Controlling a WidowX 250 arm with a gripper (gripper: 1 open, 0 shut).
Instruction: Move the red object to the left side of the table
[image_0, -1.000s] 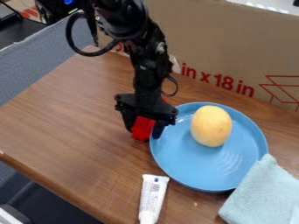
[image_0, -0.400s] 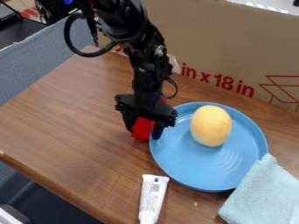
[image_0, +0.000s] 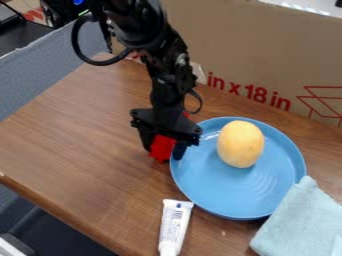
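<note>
The red object (image_0: 163, 149) is a small bright red block on the brown table (image_0: 74, 150), just left of the blue plate's rim. My gripper (image_0: 163, 143) has come straight down over it from the black arm. Its two black fingers (image_0: 144, 137) sit against the block's left and right sides, shut on it. The block's lower end shows below the fingers and seems to rest on the tabletop; its top is hidden by the gripper.
A blue plate (image_0: 221, 190) holding a yellow fruit (image_0: 242, 143) lies right of the gripper. A white tube (image_0: 174, 227) lies near the front edge, with a light blue cloth (image_0: 302, 224) at front right. A cardboard box (image_0: 274, 60) stands behind.
</note>
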